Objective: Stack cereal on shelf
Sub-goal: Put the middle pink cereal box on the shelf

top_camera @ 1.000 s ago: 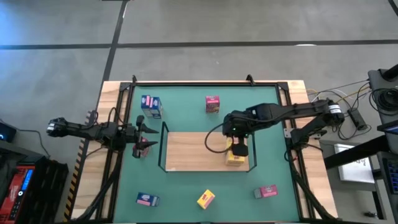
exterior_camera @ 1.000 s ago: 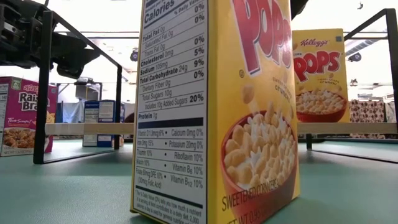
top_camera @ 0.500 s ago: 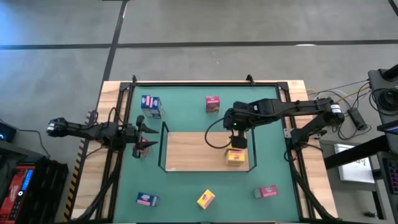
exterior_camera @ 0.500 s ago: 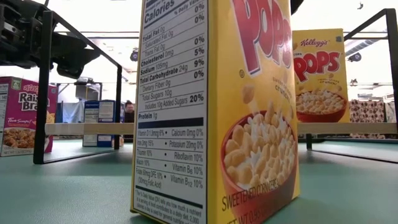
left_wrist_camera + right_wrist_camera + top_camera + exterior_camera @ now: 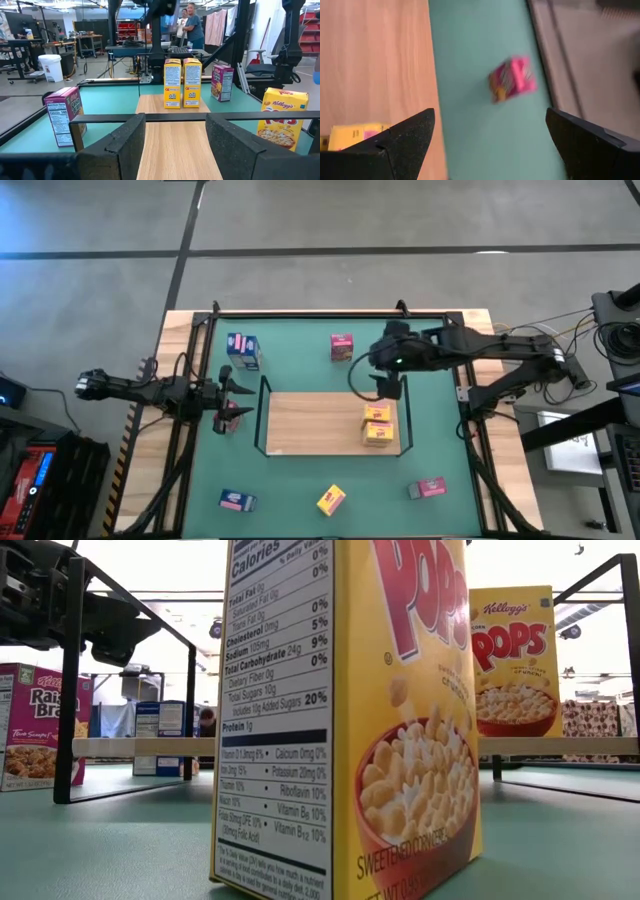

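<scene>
We note both arms matte black, the right arm (image 5: 470, 352) trailing a black looped cable (image 5: 357, 385).

"POPS" plus a nutrition panel on the near yellow box (image 5: 345, 720), "Kellogg's POPS" on the far yellow box (image 5: 513, 660), "Raisin" partly readable on the pink box (image 5: 38, 725)

three yellow cereal boxes (image 5: 378, 425), three pink (image 5: 342, 346), two blue (image 5: 243, 350), one shelf (image 5: 310, 423)
</scene>
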`<act>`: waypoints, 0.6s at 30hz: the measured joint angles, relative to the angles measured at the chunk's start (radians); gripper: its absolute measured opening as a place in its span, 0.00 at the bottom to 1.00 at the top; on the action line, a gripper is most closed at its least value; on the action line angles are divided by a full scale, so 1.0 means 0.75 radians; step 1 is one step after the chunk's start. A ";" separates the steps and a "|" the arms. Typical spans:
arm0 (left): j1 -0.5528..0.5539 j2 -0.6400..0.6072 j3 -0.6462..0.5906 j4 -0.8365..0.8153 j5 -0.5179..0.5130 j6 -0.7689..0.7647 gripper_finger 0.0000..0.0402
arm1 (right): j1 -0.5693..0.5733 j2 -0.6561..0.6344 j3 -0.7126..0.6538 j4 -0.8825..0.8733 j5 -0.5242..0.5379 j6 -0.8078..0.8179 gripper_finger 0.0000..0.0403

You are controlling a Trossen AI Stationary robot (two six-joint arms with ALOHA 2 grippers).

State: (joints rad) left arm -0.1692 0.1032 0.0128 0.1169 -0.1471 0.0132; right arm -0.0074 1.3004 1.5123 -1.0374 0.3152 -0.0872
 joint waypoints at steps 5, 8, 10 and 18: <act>0.001 0.000 0.000 0.001 0.000 0.000 0.48 | 0.000 -0.060 -0.002 0.127 -0.006 -0.246 0.92; 0.000 0.001 0.000 0.001 0.000 0.000 0.48 | 0.000 -0.080 -0.010 0.146 -0.045 -0.322 0.92; 0.000 0.001 0.000 0.000 0.000 0.000 0.48 | 0.000 -0.093 -0.023 0.159 -0.072 -0.367 0.92; 0.000 0.000 0.000 0.000 0.000 0.000 0.48 | -0.002 -0.207 -0.169 0.363 -0.181 -0.489 0.92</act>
State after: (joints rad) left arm -0.1692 0.1034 0.0128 0.1169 -0.1471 0.0132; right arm -0.0088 1.1451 1.3855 -0.7648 0.1791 -0.4538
